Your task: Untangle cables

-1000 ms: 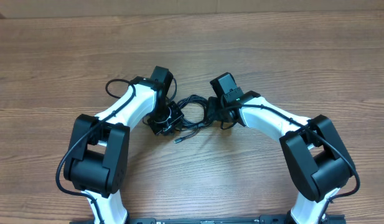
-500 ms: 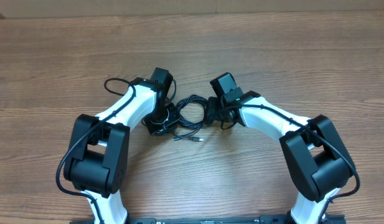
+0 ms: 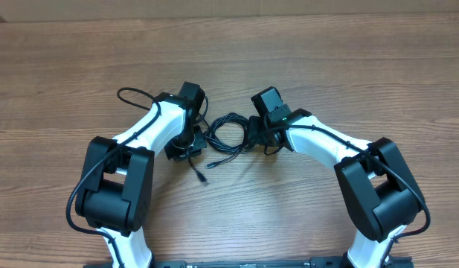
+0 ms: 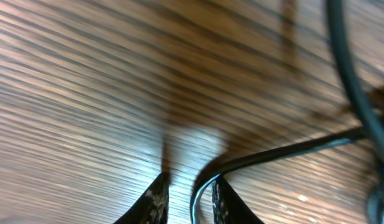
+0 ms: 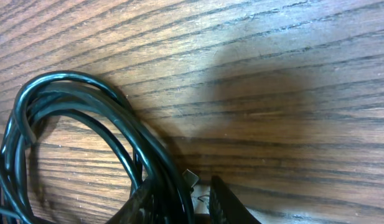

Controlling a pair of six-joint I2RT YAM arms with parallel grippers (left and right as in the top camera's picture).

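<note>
Thin black cables (image 3: 228, 135) sit looped. Left gripper (image 4: 187, 198), nearly closed, pinches one strand; right gripper (image 5: 179, 202) squeezes the bunch. Pull slowly toward nine o'clock, keeping the bunch still.

Motion blur smears the left wrist view; left fingers (image 4: 155, 200) and cable (image 4: 285, 149) are cut off at 6 o'clock, grip unclear. So are right fingers (image 5: 226, 200), partly behind cables (image 5: 126, 121).
</note>
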